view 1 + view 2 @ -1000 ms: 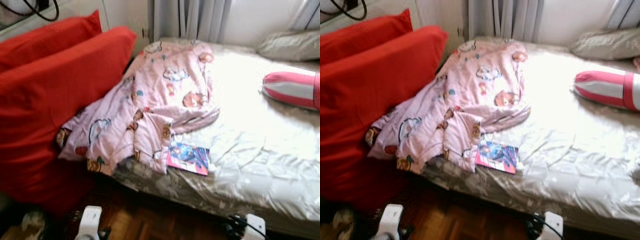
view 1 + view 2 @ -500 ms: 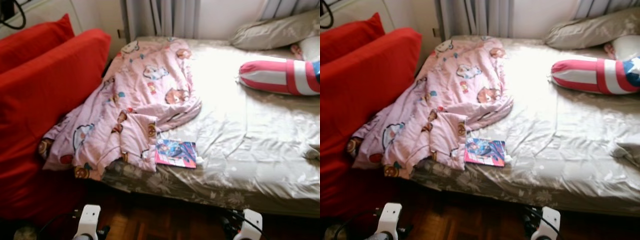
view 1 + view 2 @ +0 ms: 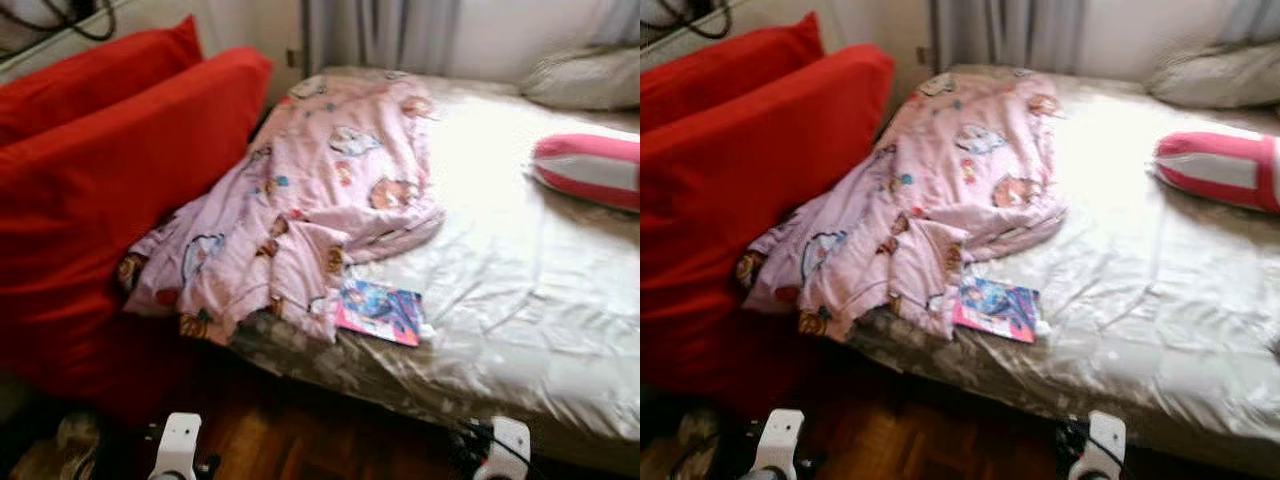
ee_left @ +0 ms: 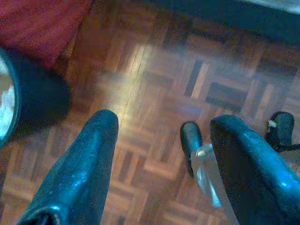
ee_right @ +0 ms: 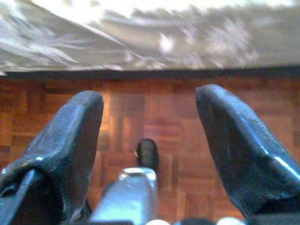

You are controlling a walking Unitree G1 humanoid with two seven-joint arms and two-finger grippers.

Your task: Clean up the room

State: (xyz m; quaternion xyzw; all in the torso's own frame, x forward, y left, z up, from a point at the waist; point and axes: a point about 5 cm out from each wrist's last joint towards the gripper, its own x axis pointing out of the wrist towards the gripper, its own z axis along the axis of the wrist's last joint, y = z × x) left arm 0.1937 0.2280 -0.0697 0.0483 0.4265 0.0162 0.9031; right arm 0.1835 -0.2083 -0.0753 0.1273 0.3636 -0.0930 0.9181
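View swung left; book lies well beyond left claw.

Grey curtains hang above parquet floor.

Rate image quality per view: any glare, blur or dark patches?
Eye views: soft all over, sheet blown out white by window glare, floor under the bed in deep shade. Left wrist view: parquet blurred, with a pale sheen. Right wrist view: fingers fairly sharp, bed edge overexposed and smeared.

Left pincer and right pincer hang low, fingers spread.
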